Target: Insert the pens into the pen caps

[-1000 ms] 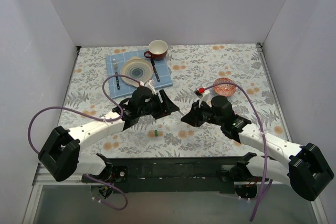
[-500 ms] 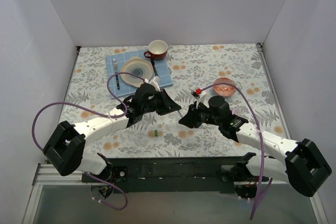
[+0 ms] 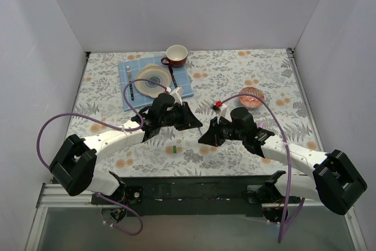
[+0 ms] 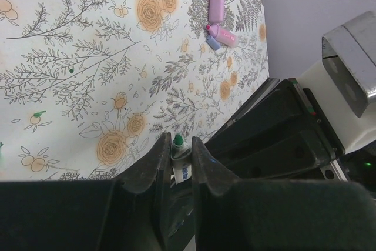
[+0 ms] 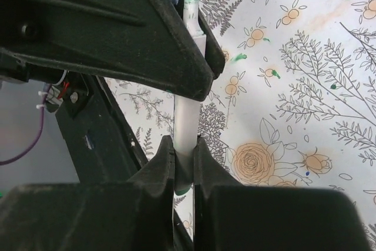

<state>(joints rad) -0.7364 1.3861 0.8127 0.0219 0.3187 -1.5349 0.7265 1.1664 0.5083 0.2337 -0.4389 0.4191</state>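
In the top view my left gripper (image 3: 199, 126) and right gripper (image 3: 203, 137) meet tip to tip above the middle of the table. In the left wrist view my left gripper (image 4: 178, 141) is shut on a slim white pen (image 4: 181, 161) just behind its green tip. In the right wrist view my right gripper (image 5: 184, 143) is shut on the same white pen (image 5: 186, 116) near its tail. One left finger (image 5: 147, 33) crosses in front of the pen. A dark green cap (image 3: 175, 148) lies on the cloth below the grippers. Pink and lilac caps (image 4: 218, 24) lie together further off.
A blue mat (image 3: 185, 84) at the back left holds a plate (image 3: 154, 79), a fork (image 3: 130, 80) and a knife (image 3: 173, 78). A red cup (image 3: 176, 55) stands behind it. A pink bowl (image 3: 251, 96) sits at the right behind my right arm.
Both arms have edged toward each other. The right gripper moved left and the left gripper slightly right, so their tips now meet on the pen.
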